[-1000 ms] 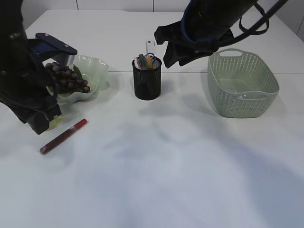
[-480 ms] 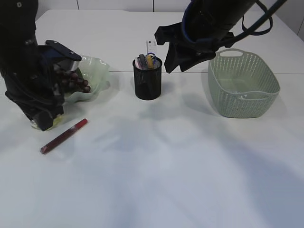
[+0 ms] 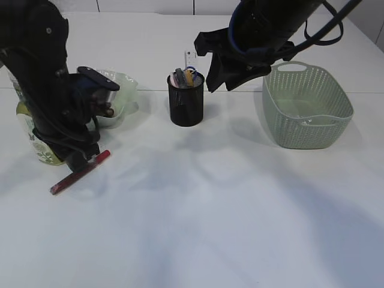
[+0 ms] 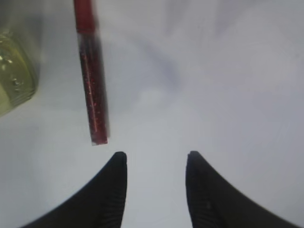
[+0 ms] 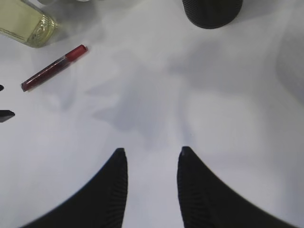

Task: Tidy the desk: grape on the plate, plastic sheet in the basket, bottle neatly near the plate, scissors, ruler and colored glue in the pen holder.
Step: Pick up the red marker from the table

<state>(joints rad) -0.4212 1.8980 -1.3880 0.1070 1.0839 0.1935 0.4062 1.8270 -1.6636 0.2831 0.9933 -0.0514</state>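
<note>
While hanging low over the white table (image 3: pixel 198 210) at the left, hovers just above the red glue tube (image 3: pixel 80 172): left gripper (image 4: pixel 154 161), jaws parted, nothing between them. Lies flat and slanted, that tube, red cap (image 4: pixel 83 14) toward the plate (image 3: pixel 123 90), its far end just ahead of the left fingertips (image 4: pixel 118 159) and slightly to one side in the wrist view. Stands upright right beside the tube and next to the left arm: yellowish bottle (image 3: pixel 36 141). Sits behind, partly hidden by the arm: pale green plate with dark grapes (image 3: pixel 105 110) on it.

Stands at centre back: black mesh pen holder (image 3: pixel 185 101), already holding several items whose kinds cannot be told apart for sure. Rests at the right: green woven basket (image 3: pixel 306 108), contents hard to make out.

Held high above the table between pen holder and basket: right gripper (image 5: pixel 151 153), fingers apart, empty. Shows, from that wrist, the tube (image 5: pixel 52 67), the bottle (image 5: pixel 26 21) and the pen holder's base (image 5: pixel 211 12) well below.
</note>
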